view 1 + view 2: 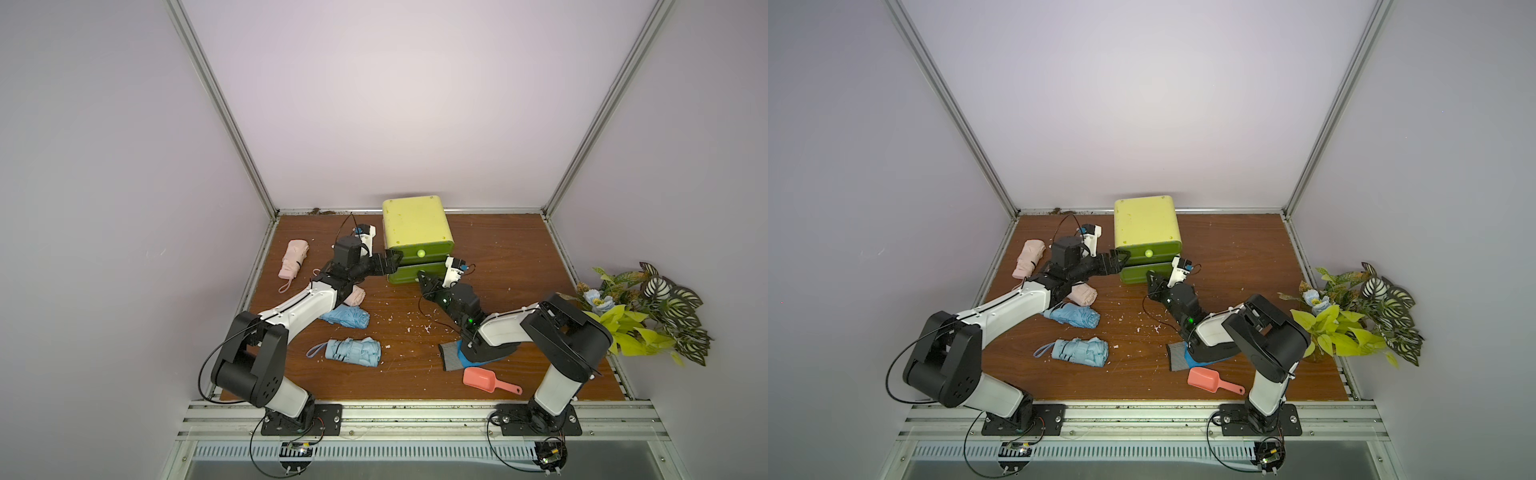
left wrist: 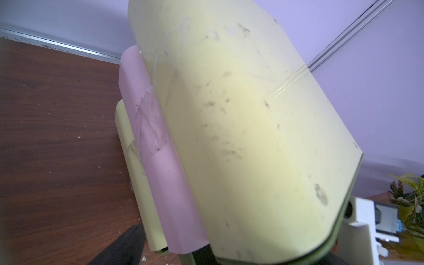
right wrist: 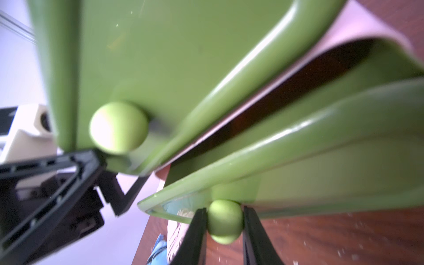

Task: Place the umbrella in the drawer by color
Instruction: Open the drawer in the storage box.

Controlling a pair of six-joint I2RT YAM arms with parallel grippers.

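My right pincer [image 3: 223, 210] was clamped narrow on the lower drawer's [image 3: 321, 174] knob [image 3: 226, 222], one finger pressed to each side of it. My left pincer [image 1: 395, 259] stood wide open and held nothing. It sat at the cabinet's [image 1: 415, 220] front left corner, by the upper drawer [image 1: 432, 251]; I could not tell whether it touched. All the umbrellas lay on the tabletop [image 1: 498, 257], left of the cabinet. A pink umbrella [image 1: 294, 258] was near the left edge and a second pink umbrella [image 1: 355, 297] partly under my left arm. A blue umbrella [image 1: 347, 318] lay just beside that, and a second blue umbrella [image 1: 353, 351] nearer me.

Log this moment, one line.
right hand: shut on lower drawer knob | left hand: open, beside upper drawer | umbrellas: four, on table
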